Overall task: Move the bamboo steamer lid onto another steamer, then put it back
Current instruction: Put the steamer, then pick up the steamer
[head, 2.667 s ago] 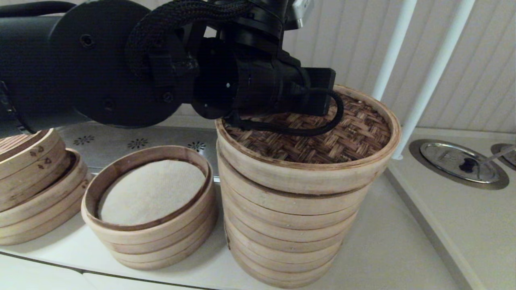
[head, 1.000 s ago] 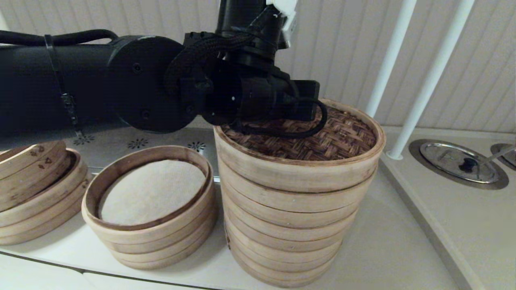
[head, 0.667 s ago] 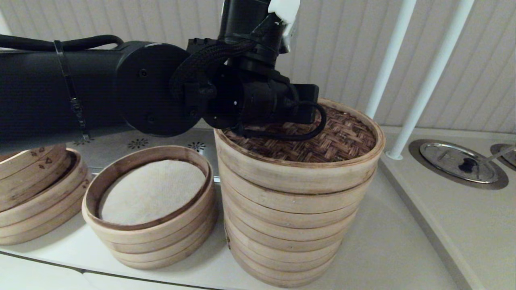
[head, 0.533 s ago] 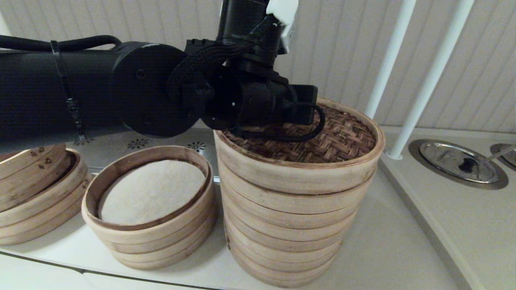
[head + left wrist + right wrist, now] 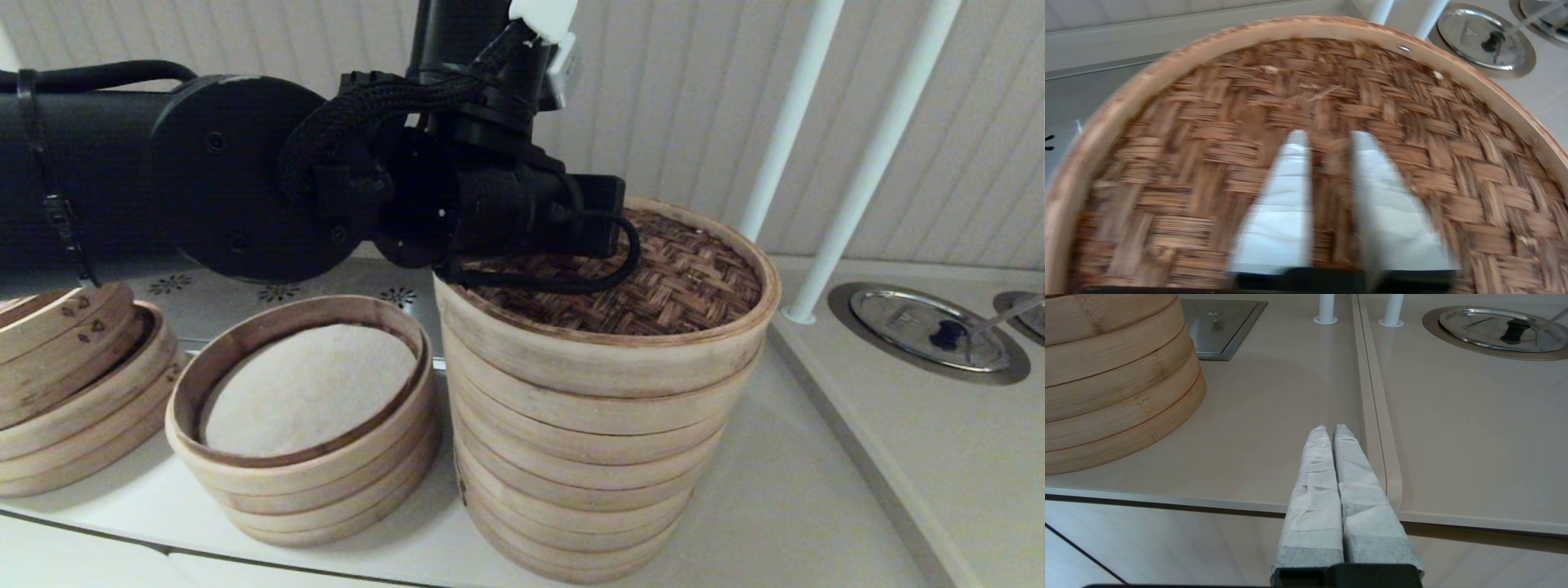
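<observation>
the lid (image 5: 678, 278) sits level on the tall stack (image 5: 584, 457), its pale rim flush with the top ring. a moment ago it hung tilted above the stack with the left gripper (image 5: 1329, 136) closed on it; then it settled down square, and now the fingers (image 5: 1294, 163) have parted a little, a narrow gap between them, with woven bamboo showing through. nothing is pinched between them. they hover over the weave near the middle of the lid, and whether the tips touch it i cannot tell. in the head view the arm has eased slightly back toward the left.

so the first half looks done: lid released on the other steamer. what remains, i judge, is to grip it again and carry it back, likely to the short stack (image 5: 302, 425) with the white cloth, which stands open just left of the tall one.

the right gripper (image 5: 1331, 430) is parked off to the side over the counter (image 5: 1290, 396), fingers pressed together, holding nothing.
</observation>
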You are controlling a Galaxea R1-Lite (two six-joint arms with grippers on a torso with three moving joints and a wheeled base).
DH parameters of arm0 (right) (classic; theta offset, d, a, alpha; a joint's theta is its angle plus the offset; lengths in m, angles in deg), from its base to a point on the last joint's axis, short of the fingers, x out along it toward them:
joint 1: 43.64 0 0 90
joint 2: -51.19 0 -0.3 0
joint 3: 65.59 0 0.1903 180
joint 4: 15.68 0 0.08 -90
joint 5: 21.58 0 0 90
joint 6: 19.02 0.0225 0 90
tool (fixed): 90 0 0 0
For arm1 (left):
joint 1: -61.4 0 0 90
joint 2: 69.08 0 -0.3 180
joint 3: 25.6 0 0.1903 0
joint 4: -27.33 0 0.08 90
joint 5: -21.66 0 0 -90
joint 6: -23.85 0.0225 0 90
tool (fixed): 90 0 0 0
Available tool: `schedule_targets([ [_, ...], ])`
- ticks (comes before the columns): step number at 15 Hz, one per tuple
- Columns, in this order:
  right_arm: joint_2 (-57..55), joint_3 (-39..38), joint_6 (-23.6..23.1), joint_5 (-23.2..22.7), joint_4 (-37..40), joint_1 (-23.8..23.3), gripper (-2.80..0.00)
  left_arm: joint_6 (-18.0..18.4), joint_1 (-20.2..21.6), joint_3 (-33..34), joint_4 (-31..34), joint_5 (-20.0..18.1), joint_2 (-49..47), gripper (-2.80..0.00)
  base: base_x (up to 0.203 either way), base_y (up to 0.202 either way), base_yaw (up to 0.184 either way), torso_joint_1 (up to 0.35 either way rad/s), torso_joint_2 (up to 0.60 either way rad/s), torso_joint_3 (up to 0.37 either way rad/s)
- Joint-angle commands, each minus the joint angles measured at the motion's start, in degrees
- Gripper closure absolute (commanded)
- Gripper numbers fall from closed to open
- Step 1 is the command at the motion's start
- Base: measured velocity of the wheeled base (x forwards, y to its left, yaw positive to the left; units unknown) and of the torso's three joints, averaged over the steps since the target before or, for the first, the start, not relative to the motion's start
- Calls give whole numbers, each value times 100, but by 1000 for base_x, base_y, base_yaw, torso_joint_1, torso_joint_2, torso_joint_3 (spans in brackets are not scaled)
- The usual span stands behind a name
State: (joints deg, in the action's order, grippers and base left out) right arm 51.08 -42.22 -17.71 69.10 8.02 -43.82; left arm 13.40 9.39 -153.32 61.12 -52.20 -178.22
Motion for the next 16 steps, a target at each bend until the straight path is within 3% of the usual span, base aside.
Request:
schedule_targets([
  [1,2,-9,0,2,2,1,0,-1,-2,-15,-15,21,42,-280,0,0,0,0,0,0],
  [10,2,-9,0,2,2,1,0,22,-55,36,-6,19,711,-280,0,0,0,0,0,0],
  [15,2,-9,0,2,2,1,0,136,-111,626,58,224,1753,-280,0,0,0,0,0,0],
  [16,2,-9,0,2,2,-3,0,155,-104,867,59,332,2047,0,0,0,0,0,0,0],
])
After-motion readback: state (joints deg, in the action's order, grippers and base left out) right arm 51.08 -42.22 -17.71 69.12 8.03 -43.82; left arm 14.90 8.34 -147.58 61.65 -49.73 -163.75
